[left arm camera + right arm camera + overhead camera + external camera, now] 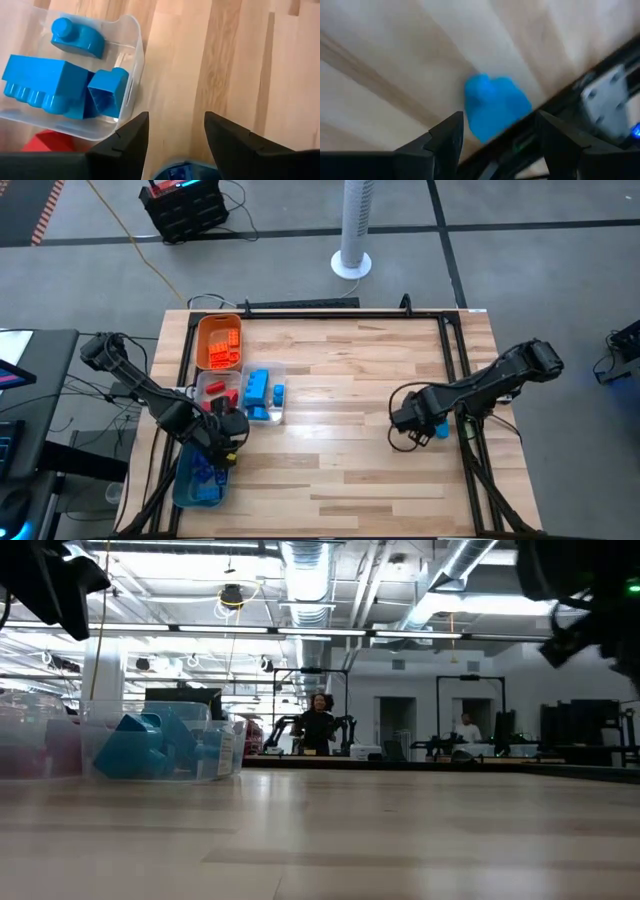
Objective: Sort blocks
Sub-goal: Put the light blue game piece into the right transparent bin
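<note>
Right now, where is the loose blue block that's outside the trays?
In the high view, the blue block lies on the table's right side near the black frame rail, just beside the right gripper.

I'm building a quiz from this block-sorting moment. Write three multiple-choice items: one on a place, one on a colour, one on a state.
1. Where does the lone blue block lie?
A. by the table's right edge
B. in the orange tray
C. at the table's middle

2. What colour are the blocks in the orange tray?
A. blue
B. orange
C. green

3. How is the left gripper?
A. shut on a red block
B. open, holding nothing
C. out of sight

Answers:
1 A, the high view shows it beside the right gripper near that edge.
2 B, orange blocks fill it.
3 B, bare wood shows between its fingers.
</note>
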### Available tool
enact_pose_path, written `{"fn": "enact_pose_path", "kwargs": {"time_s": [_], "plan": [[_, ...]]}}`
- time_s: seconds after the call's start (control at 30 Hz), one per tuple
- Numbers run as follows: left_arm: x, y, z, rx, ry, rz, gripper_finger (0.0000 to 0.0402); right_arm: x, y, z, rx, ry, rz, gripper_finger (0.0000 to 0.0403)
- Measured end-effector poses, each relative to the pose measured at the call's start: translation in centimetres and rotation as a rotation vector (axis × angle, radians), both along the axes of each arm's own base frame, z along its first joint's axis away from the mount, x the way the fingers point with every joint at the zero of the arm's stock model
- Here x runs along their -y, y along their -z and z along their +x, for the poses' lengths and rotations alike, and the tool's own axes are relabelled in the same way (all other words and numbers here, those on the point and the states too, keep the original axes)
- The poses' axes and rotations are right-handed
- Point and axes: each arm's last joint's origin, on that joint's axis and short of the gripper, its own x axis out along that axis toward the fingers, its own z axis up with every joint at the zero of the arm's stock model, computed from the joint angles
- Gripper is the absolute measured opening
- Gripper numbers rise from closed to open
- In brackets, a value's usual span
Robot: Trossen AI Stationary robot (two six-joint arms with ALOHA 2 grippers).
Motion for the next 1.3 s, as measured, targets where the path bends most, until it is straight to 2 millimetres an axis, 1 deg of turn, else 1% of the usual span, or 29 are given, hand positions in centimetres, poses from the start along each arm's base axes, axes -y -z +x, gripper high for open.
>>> {"fn": "enact_pose_path", "kwargs": {"time_s": [0.2, 0.3, 0.4, 0.5, 0.57, 0.63, 0.73, 0.83, 0.9, 1.0, 1.2, 1.3], "plan": [[0.0, 0.0, 0.0, -0.001, 0.035, 0.026, 0.0185, 0.1, 1.0, -2.8, -0.054, 0.122, 0.061, 0.0249], [0.0, 0.0, 0.0, -0.001, 0.035, 0.027, 0.0185, 0.0, 0.6, -3.8, -0.033, 0.157, 0.08, 0.0249], [0.0, 0.0, 0.0, 0.0, 0.035, 0.027, 0.0185, -0.3, 0.2, -4.0, 0.022, 0.121, 0.109, 0.0249], [0.0, 0.0, 0.0, 0.0, 0.041, 0.034, 0.0185, -0.6, 0.1, -3.5, 0.098, 0.045, 0.112, 0.0249], [0.0, 0.0, 0.0, 0.006, 0.047, 0.049, 0.0185, -0.8, 0.3, -2.7, 0.152, -0.049, 0.096, 0.0249], [-0.1, 0.0, 0.1, 0.017, 0.038, 0.065, 0.0185, -1.2, 0.8, -1.7, 0.159, -0.149, 0.101, 0.0249], [-0.3, 0.0, 0.2, 0.024, 0.017, 0.069, 0.0185, -1.5, 2.2, -0.9, 0.062, -0.272, 0.079, 0.0249], [-0.3, 0.0, 0.2, 0.026, 0.005, 0.062, 0.0185, -1.7, 4.0, -0.3, -0.058, -0.354, 0.075, 0.0249], [-0.3, 0.0, 0.2, 0.025, 0.006, 0.058, 0.0185, -1.6, 5.0, 0.0, -0.125, -0.363, 0.079, 0.0249], [-0.3, 0.0, 0.2, 0.018, 0.01, 0.049, 0.0185, -1.4, 6.0, 0.6, -0.175, -0.333, 0.111, 0.0249], [-0.2, 0.0, 0.2, 0.011, 0.013, 0.038, 0.0185, -0.7, 7.2, 0.8, -0.22, -0.312, 0.164, 0.0246], [-0.2, 0.0, 0.1, -0.001, 0.017, 0.018, 0.0185, -0.3, 7.4, 0.5, -0.238, -0.292, 0.162, 0.0232]]}}
